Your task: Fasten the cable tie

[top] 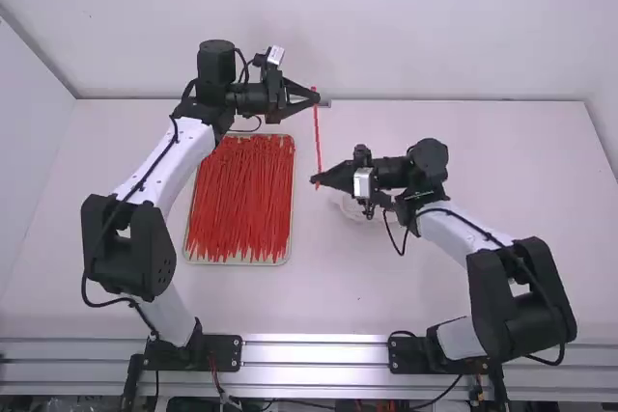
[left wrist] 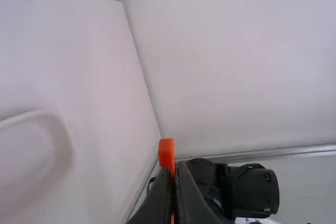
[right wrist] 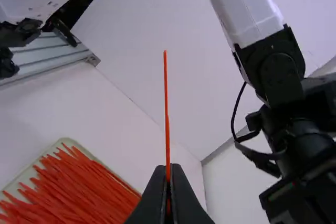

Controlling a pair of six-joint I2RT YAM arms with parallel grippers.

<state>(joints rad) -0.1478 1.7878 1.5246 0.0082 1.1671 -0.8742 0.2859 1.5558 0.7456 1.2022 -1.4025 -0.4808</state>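
Note:
A single red cable tie (top: 316, 142) is stretched straight between my two grippers above the table, right of the tray. My left gripper (top: 314, 96) is shut on its far end. In the left wrist view the tie's orange head (left wrist: 166, 153) sticks out just past that shut left gripper (left wrist: 173, 174). My right gripper (top: 316, 180) is shut on the near end. From the right gripper (right wrist: 168, 170) in the right wrist view, the thin strap (right wrist: 166, 108) runs straight away to a bare tip.
A shallow tray (top: 288, 256) heaped with several loose red cable ties (top: 241, 195) lies left of the grippers, its pile (right wrist: 68, 187) also in the right wrist view. A small white object (top: 350, 207) rests on the table under the right gripper. Bare white table lies to the right.

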